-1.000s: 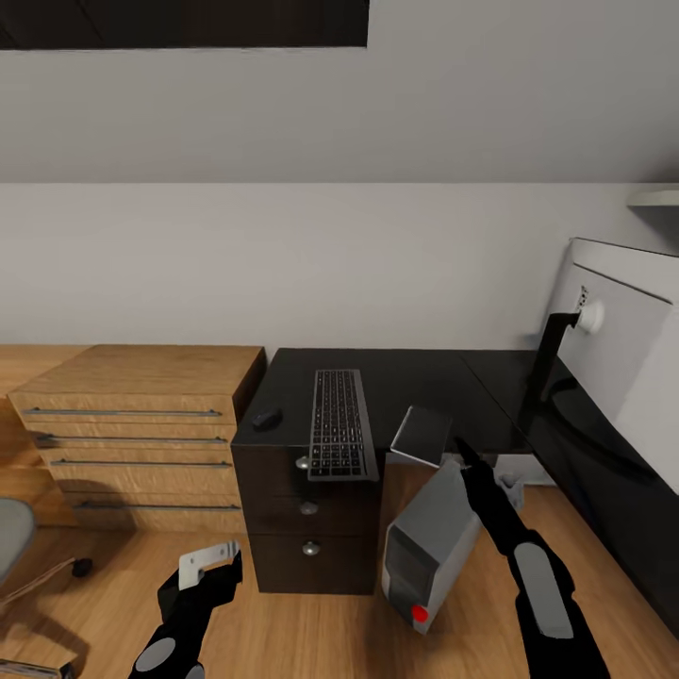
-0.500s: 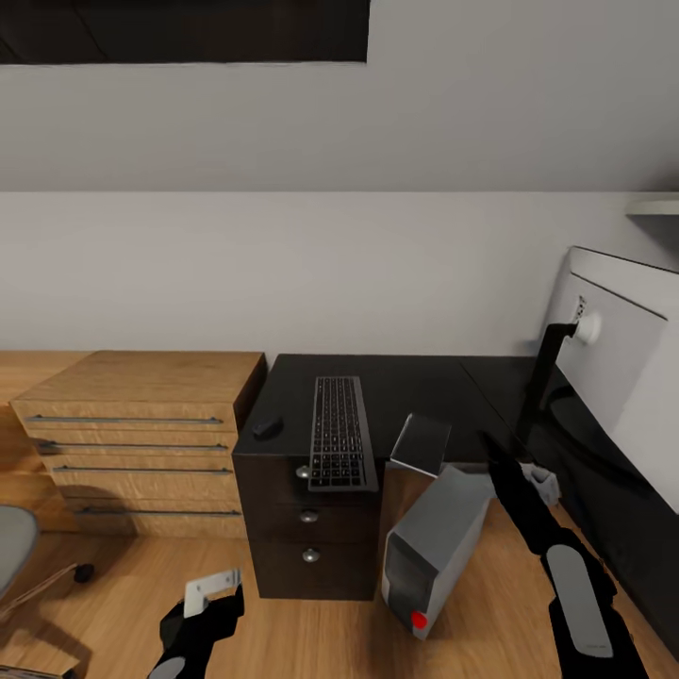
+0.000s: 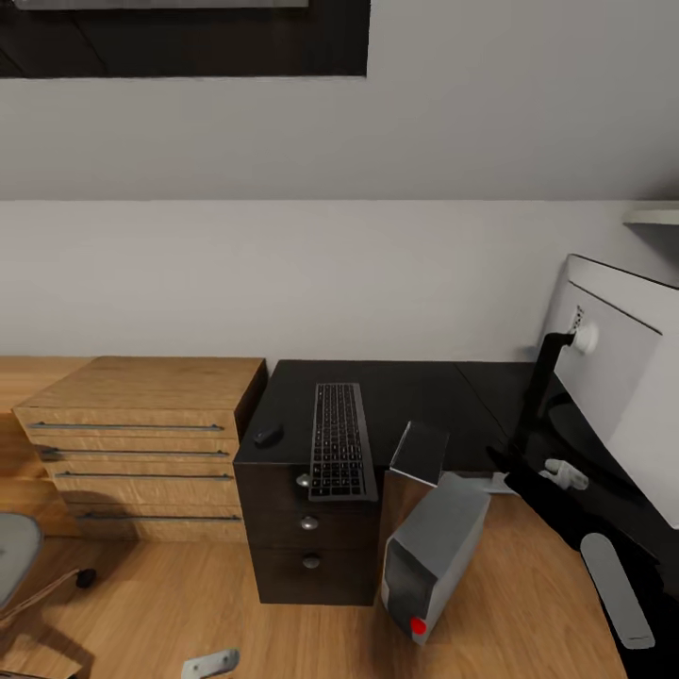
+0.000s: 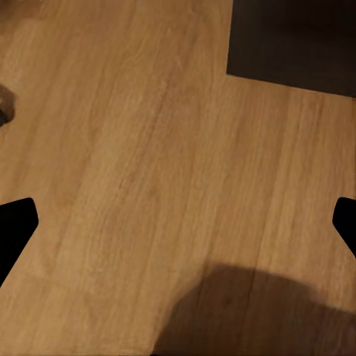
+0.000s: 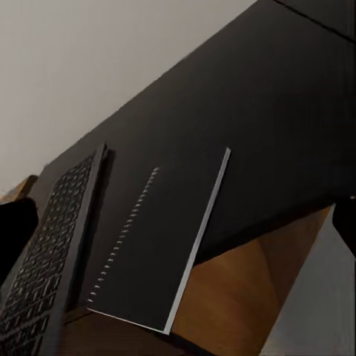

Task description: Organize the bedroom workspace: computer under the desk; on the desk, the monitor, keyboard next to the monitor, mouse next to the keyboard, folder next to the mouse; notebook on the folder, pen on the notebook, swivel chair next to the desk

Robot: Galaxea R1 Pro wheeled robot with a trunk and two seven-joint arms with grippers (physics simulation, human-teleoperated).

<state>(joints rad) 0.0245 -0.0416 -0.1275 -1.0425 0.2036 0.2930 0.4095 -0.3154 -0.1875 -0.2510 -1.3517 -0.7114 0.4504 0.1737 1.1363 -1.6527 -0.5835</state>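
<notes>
The black desk [image 3: 424,387] carries the keyboard [image 3: 338,451] [image 5: 52,256], with the small dark mouse [image 3: 269,436] to its left. The dark notebook [image 3: 421,453] [image 5: 159,241] lies to the keyboard's right and juts over the desk's front edge. Below it the silver-grey computer [image 3: 432,552] leans tilted on the floor. The monitor [image 3: 618,377] stands on the desk's right wing, its pale back towards me. My right gripper [image 3: 498,460] [image 5: 178,222] hovers open, right of the notebook. My left gripper [image 4: 178,226] is open over bare floor. The grey swivel chair [image 3: 13,552] shows at the left edge. Folder and pen are out of view.
A light wooden drawer chest [image 3: 141,443] stands left of the desk's black drawers [image 3: 306,538] [image 4: 297,37]. Wooden floor [image 3: 141,613] stretches in front of both. A white wall runs behind, and a dark panel [image 3: 189,38] hangs high up.
The head camera has tilted up a little. My right arm has drawn back to the right, away from the notebook. My left gripper has sunk to the picture's lower edge.
</notes>
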